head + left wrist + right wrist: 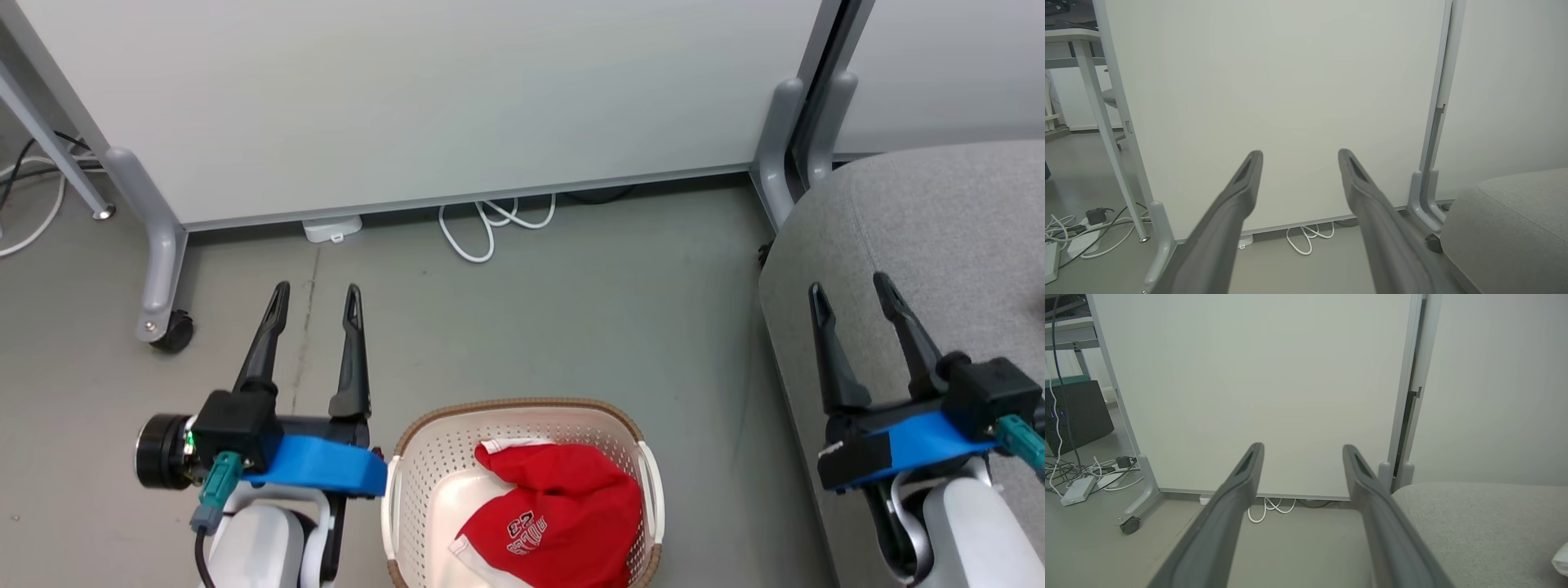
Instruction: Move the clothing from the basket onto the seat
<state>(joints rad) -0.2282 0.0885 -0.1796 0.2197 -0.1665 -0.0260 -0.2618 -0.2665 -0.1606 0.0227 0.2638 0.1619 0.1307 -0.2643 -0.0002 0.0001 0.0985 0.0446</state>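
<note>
Head view puts the red garment [571, 506] bunched in the basket [522, 403], just right of your left gripper [317, 298] and back from its fingertips toward the wrist, well left of your right gripper [849, 290]; both pairs of fingers stand spread apart with nothing between them; the right pair shows over the near edge of the seat [939, 220]. Expect the garment to be light, soft and limp, so it will likely drape and trail; pinch a raised fold near its middle rather than the white-trimmed edge; lift it clear of the rim before you swing toward the seat.
</note>
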